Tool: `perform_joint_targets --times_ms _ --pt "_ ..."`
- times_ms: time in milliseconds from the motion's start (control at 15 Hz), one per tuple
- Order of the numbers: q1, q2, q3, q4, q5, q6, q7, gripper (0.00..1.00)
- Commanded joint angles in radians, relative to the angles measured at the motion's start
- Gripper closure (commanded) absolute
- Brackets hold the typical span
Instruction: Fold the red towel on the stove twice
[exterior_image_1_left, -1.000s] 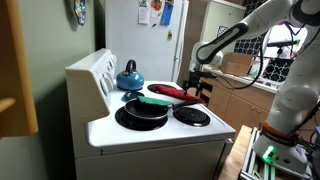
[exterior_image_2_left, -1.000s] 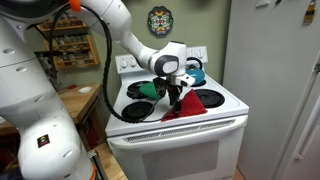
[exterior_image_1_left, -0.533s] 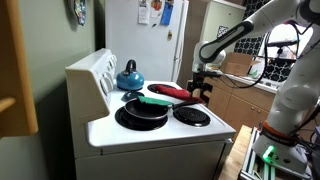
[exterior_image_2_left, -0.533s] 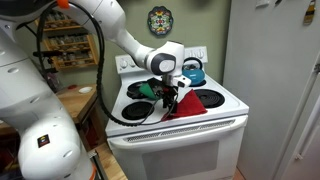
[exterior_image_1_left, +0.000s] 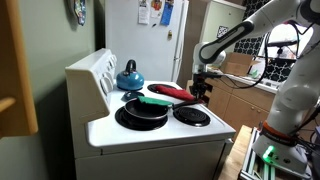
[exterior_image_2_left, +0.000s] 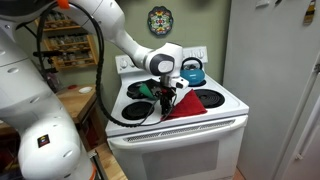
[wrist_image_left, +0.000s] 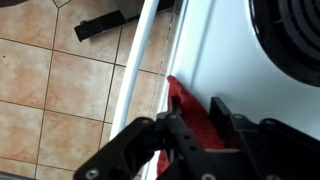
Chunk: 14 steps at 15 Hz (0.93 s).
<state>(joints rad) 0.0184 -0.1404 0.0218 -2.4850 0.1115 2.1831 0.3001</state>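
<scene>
towel edge is what i am closing my fingers around here. in an exterior view the gripper (exterior_image_1_left: 200, 88) is hanging low by the front edge of the stove (exterior_image_1_left: 150, 135), and its fingers seem to be closing on the red towel (exterior_image_1_left: 168, 92), ready for carrying that edge across. in an exterior view the red towel (exterior_image_2_left: 190, 108) is lying flat near the stove's front lip, with its left corner at the gripper. in the wrist view the towel (wrist_image_left: 182, 98) is showing as a creased red strip between the fingers, over the white edge beside the oven handle (wrist_image_left: 140, 70).
</scene>
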Motion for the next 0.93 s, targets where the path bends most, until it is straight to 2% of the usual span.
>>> perform_joint_targets --times_ms 0,67,133,333,600,667,867 --pt "-0.007 -0.045 0.007 -0.032 -0.021 -0.006 0.007 0.93" --pt "-0.009 -0.056 0.007 -0.037 -0.025 -0.008 0.012 0.99" --pt "-0.01 -0.072 0.006 -0.042 -0.026 -0.012 0.012 1.0" --pt "-0.021 -0.128 0.007 -0.055 -0.05 -0.019 0.03 0.99" --pt "-0.06 -0.191 0.003 -0.017 -0.118 -0.043 0.048 0.99" --pt "-0.043 -0.137 0.006 -0.009 -0.078 -0.019 0.022 0.95" --pt "-0.061 -0.176 0.005 -0.004 -0.1 -0.028 0.027 0.95"
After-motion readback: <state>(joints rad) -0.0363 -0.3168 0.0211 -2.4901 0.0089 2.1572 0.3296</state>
